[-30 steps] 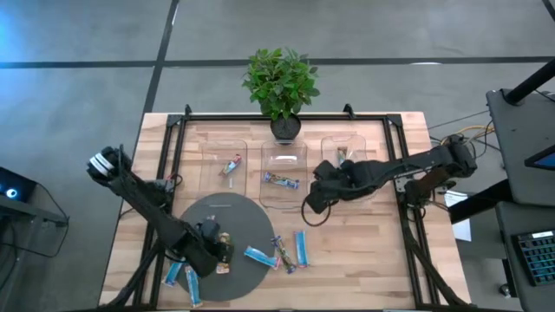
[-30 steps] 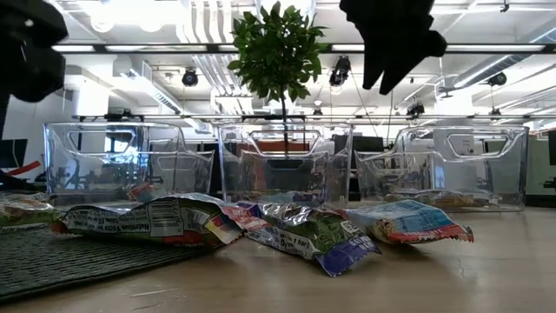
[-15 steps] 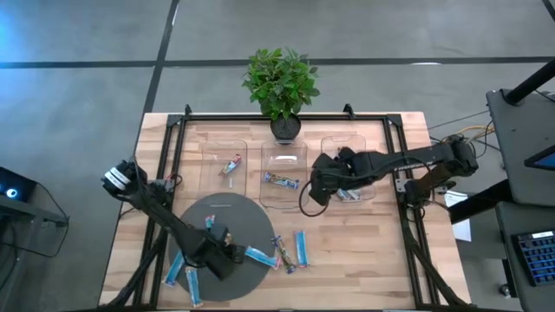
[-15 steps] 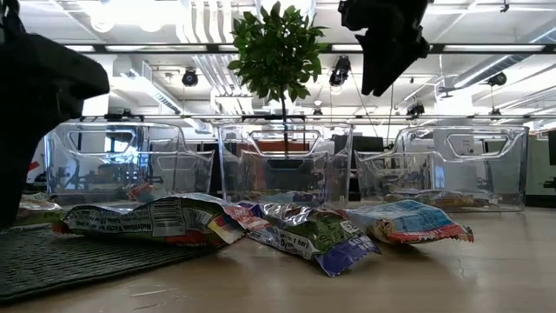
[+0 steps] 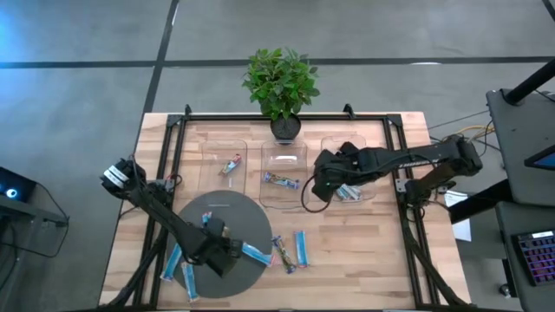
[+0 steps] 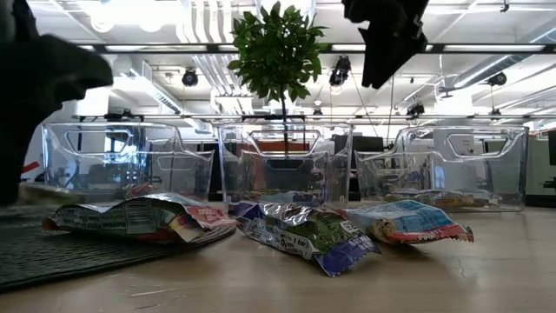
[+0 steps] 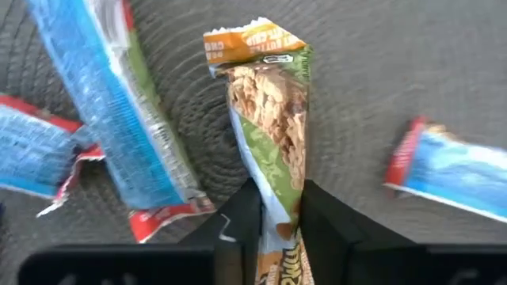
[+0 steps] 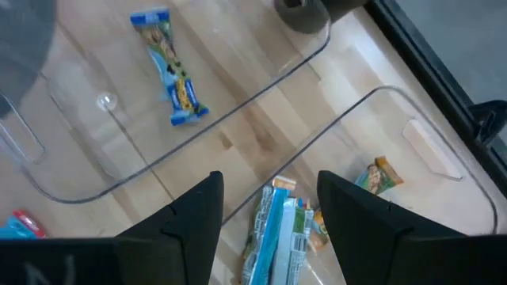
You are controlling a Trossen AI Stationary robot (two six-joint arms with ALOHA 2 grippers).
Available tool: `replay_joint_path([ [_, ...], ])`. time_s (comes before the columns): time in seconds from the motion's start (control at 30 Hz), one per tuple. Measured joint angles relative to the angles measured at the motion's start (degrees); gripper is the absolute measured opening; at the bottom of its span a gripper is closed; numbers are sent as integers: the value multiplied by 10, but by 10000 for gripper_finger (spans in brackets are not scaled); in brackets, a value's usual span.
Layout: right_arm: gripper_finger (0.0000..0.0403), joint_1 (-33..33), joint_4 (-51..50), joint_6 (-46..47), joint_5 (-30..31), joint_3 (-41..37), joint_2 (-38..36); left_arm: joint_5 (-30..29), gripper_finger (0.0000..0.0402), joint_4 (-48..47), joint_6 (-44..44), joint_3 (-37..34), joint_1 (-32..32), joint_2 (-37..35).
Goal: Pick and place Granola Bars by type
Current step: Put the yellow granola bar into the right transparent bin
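Nearest the table's front edge, the left gripper (image 7: 273, 207) sits over the round dark grey mat (image 5: 251, 218). Its 2 fingers are clamped around the middle of a tan-and-green wrapped granola bar (image 7: 269, 111), which lies flat on the mat's ribbed surface.

Just beside that bar lies a long bright blue wrapped bar (image 7: 119, 119), with a second blue bar (image 7: 36, 154) against it and a third blue bar (image 7: 451, 170) on the other side, apart.

Risk 1: the hold is around the wrapper's middle. The crinkled film may slide out on lifting, or the bar may swing and twist.

Risk 2: the closest blue bar is just beside the fingers. A lift or drag could snag and shift it.

In the low view, 3 more wrapped bars lie at the mat's edge and on the pale wooden table (image 5: 364, 251); the middle one is a silvery-green bar with a purple end (image 6: 304, 233). A low carry might clip them.

Farther back stand 3 clear plastic trays in a row. The left clear tray (image 5: 224, 165) holds 1 small bar; the middle clear tray (image 5: 284, 154) holds 1 blue bar (image 8: 173, 75).

The right gripper (image 8: 269, 214) hovers, fingers spread and empty, over the right clear tray (image 8: 412, 134), which holds several blue and tan bars (image 8: 277, 226).

Risk 3: both arms could meet over the trays if the right arm does not clear.

Behind the trays stands a green potted plant (image 5: 279, 82).
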Motion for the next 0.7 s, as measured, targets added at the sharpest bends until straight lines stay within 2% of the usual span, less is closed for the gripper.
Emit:
replay_joint_path([
  [0.17,194,-7,2,15,9,0,-39,-56,38,14,8,-1,1,-27],
  [0.3,194,-9,3,33,9,-2,-75,-129,35,49,57,-1,1,-59],
  [0.4,194,-9,7,35,-28,-5,-100,-203,34,117,165,-2,2,-84],
  [0.5,194,-8,8,35,-100,-16,-117,-245,34,219,324,-5,12,-106],
  [0.6,194,-1,7,37,-153,-34,-128,-244,34,286,445,-5,42,-118],
  [0.7,194,17,5,36,-194,-52,-136,-189,34,324,539,-5,94,-122],
])
